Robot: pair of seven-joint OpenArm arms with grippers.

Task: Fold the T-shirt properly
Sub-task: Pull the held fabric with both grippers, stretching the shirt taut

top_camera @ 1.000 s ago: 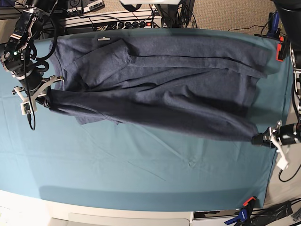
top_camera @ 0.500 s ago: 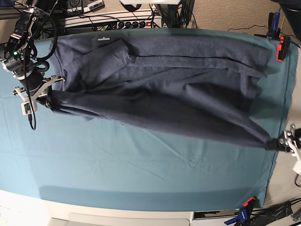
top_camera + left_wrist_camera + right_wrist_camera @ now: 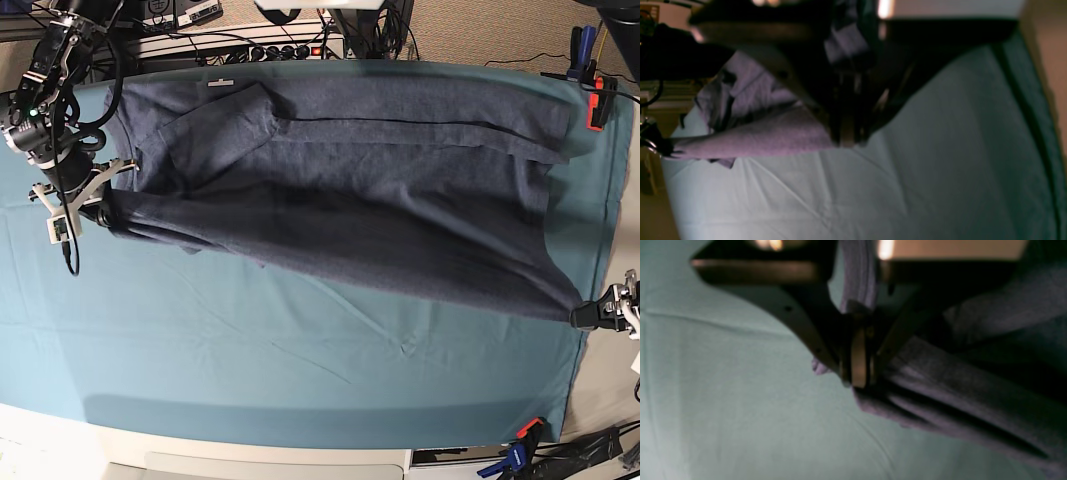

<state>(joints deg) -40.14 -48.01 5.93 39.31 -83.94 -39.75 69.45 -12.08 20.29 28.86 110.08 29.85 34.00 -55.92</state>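
- Blue-grey heathered cotton was what you had on the table: the large short-sleeved T-shirt (image 3: 340, 190) lay spread across the upper half of the teal table cloth (image 3: 300, 370), from about 9 o'clock to 4 o'clock in the base view.
- Your left gripper (image 3: 592, 314) sat at roughly 4 o'clock, right at the cloth's edge. Its jaws were pinched together on one corner of the T-shirt (image 3: 756, 136), and the fabric ran taut from there toward the far gripper.
- Your right gripper (image 3: 98, 207) sat at about 9 o'clock. Its jaws were likewise clamped tight, with a bunched wad of the T-shirt (image 3: 940, 390) caught between them and a strip of fabric rising above them.
- Between your two grippers the lower edge of the garment made a long slanted line, dropping from 9 o'clock down to 4 o'clock.
- A small white neck tag (image 3: 219, 83) showed near 11 o'clock, at the shirt's top edge.
- One folded sleeve lay over the body of the shirt, just below that tag.
- An orange clamp (image 3: 598, 105) held the table cloth at about 2 o'clock; another clamp, orange and blue (image 3: 520, 447), gripped it near 5 o'clock.
- You could see soft creases in the bare cloth below the shirt.
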